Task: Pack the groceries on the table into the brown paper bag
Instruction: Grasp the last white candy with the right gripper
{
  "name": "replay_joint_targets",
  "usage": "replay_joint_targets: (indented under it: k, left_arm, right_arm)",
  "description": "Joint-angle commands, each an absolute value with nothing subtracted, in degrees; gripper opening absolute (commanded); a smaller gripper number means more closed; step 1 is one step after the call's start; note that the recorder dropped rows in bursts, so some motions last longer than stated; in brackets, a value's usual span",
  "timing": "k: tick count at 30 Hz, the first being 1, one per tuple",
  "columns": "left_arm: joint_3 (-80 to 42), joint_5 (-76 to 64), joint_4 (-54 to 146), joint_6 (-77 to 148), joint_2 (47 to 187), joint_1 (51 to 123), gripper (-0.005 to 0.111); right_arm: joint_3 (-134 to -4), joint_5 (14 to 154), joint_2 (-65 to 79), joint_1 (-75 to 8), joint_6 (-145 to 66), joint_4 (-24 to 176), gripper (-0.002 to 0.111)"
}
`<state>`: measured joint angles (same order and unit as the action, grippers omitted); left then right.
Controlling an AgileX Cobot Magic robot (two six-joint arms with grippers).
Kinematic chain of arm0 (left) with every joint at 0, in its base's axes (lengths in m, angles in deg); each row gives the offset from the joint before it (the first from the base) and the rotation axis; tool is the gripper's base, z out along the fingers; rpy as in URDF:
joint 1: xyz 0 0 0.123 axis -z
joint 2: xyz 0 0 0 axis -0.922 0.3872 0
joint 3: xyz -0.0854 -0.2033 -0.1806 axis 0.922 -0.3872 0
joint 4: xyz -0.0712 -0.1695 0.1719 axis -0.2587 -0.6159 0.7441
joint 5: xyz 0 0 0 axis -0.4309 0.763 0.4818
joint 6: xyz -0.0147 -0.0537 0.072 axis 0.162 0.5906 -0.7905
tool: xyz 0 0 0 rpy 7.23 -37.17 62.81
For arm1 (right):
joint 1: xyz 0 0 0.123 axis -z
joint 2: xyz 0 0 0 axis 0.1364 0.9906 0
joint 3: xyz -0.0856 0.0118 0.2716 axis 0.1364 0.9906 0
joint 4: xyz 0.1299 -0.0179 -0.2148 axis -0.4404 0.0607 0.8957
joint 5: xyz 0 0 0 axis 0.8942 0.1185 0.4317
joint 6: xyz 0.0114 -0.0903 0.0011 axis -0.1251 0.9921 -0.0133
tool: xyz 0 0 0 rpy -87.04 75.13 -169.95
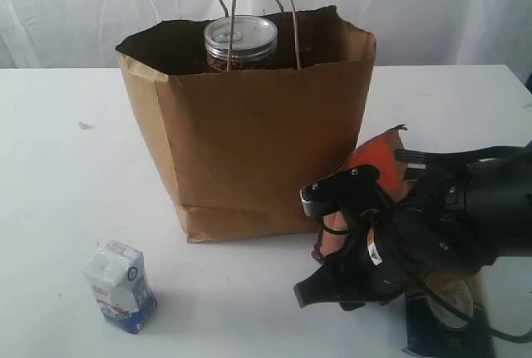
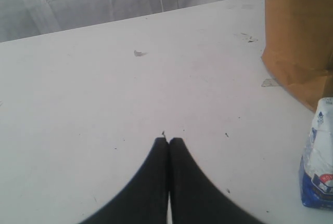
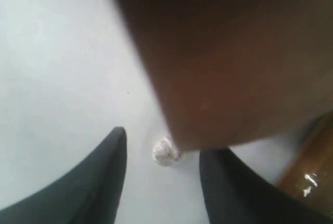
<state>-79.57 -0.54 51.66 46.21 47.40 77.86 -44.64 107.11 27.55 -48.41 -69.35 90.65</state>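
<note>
The brown paper bag (image 1: 249, 125) stands upright mid-table with a clear jar (image 1: 240, 42) showing in its open top. A brown-orange pouch (image 1: 378, 157) leans at the bag's right side. My right gripper (image 1: 326, 242) is at the pouch's lower edge. In the right wrist view it (image 3: 164, 143) is open, with bare table between the fingers and the blurred pouch (image 3: 234, 63) just past one fingertip. A small white-blue carton (image 1: 120, 285) stands front left. My left gripper (image 2: 169, 140) is shut and empty over the table (image 2: 104, 94), with the carton (image 2: 318, 167) off to one side.
A long brown-blue pack (image 1: 449, 325) lies on the table under my right arm at the front right edge. A small white lump (image 3: 164, 152) sits on the table by the pouch's corner. The bag's base (image 2: 299, 42) shows in the left wrist view.
</note>
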Motion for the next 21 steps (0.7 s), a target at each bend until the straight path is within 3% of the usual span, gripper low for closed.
replay_joint_targets:
  k: [1, 21]
  left_arm:
    - [-79.8, -0.7, 51.6, 46.3, 47.1, 77.7, 0.0]
    - [-79.8, -0.7, 51.6, 46.3, 47.1, 77.7, 0.0]
  right_arm:
    - [-44.6, 107.4, 27.1, -47.8, -69.6, 91.5, 0.042]
    - [-44.6, 109.1, 27.1, -47.8, -69.1, 91.5, 0.042]
